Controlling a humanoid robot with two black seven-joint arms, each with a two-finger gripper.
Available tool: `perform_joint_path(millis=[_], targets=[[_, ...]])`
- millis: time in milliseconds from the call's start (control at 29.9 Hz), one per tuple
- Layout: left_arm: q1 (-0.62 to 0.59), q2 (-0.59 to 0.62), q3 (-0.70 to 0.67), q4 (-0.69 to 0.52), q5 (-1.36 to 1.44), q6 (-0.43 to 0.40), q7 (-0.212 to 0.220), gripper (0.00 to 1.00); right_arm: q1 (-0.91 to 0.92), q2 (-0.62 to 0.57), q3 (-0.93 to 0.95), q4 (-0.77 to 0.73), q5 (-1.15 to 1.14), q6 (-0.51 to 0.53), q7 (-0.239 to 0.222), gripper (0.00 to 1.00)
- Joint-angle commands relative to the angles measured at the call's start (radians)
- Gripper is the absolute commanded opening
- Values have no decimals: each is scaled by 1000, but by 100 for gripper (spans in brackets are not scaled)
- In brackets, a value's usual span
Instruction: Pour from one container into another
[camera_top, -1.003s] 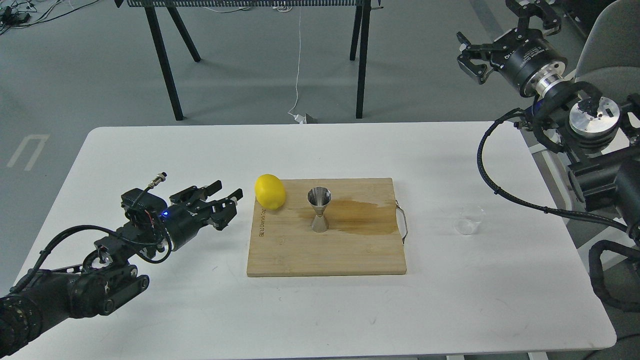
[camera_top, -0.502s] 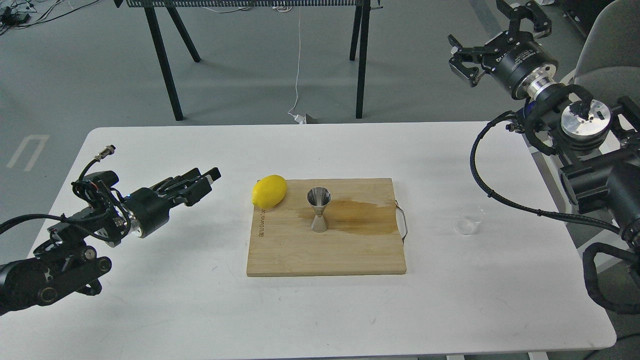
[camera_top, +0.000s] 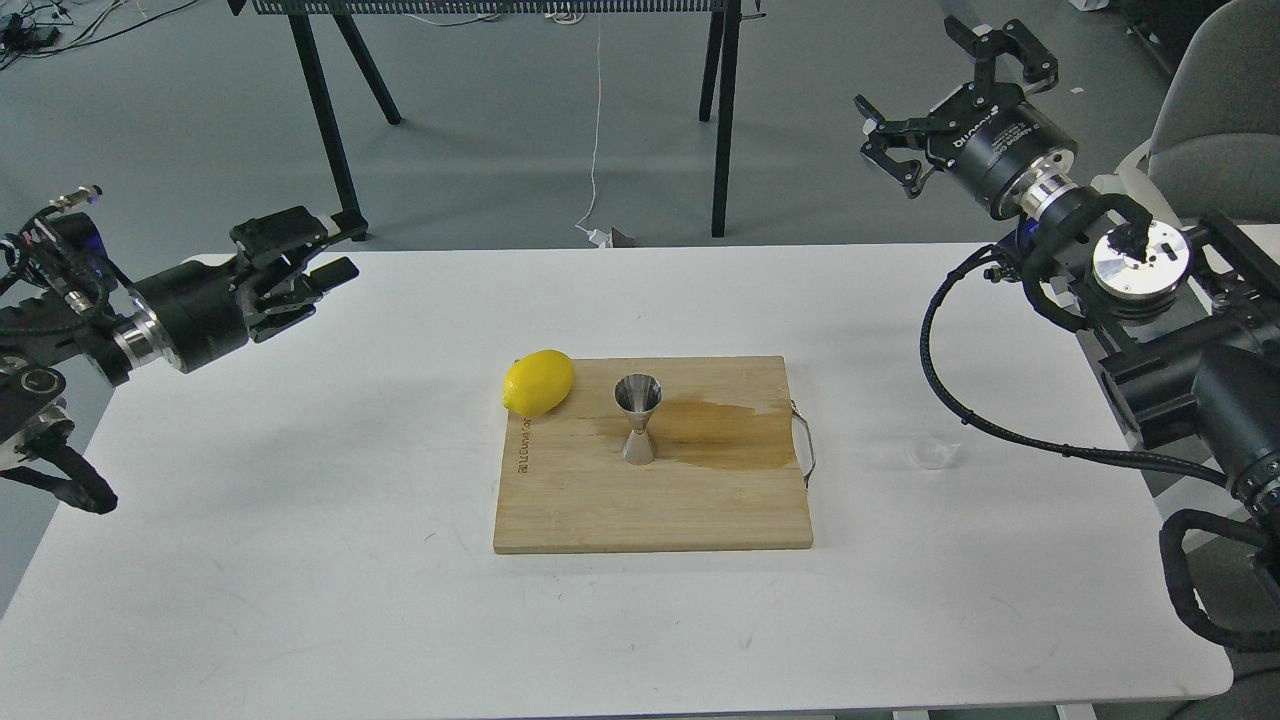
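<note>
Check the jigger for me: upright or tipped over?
Upright. The jigger stands on its lower cone on the cutting board, open mouth up, beside the brown stain.

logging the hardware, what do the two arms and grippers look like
Both arms are black with silver metal rings at the wrists. The right gripper has black linkage fingers, white lettering on its body and a thick black ribbed cable. The left gripper is black, with a thick black cable behind it.
</note>
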Motion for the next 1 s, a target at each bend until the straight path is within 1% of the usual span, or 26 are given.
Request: perform_joint_path(millis=[0, 100, 201, 301, 602, 736, 802, 936, 970], targets=[[2, 1, -25, 27, -232, 0, 0, 88, -22, -7, -15, -1, 0, 34, 1, 99], [-9, 4, -25, 32, -369, 0, 0, 94, -23, -11, -8, -1, 0, 34, 1, 99], [-24, 0, -30, 51, -397, 0, 0, 95, -23, -13, 5, -3, 3, 34, -4, 99], [-29, -2, -30, 58, -398, 0, 0, 98, -28, -17, 39, -3, 6, 34, -7, 99], [-12, -3, -37, 58, -403, 0, 0, 99, -60, -20, 103, -6, 14, 34, -7, 99], [-8, -9, -36, 58, -401, 0, 0, 99, -84, -11, 182, -4, 23, 34, -9, 99], [0, -9, -34, 58, -401, 0, 0, 99, -98, -7, 220, -1, 77, 34, -15, 99], [11, -11, -30, 58, -400, 0, 0, 99, -144, -7, 248, 26, 262, 34, -58, 99], [17, -12, -30, 58, -400, 0, 0, 99, -160, -7, 252, 36, 282, 34, -61, 99]])
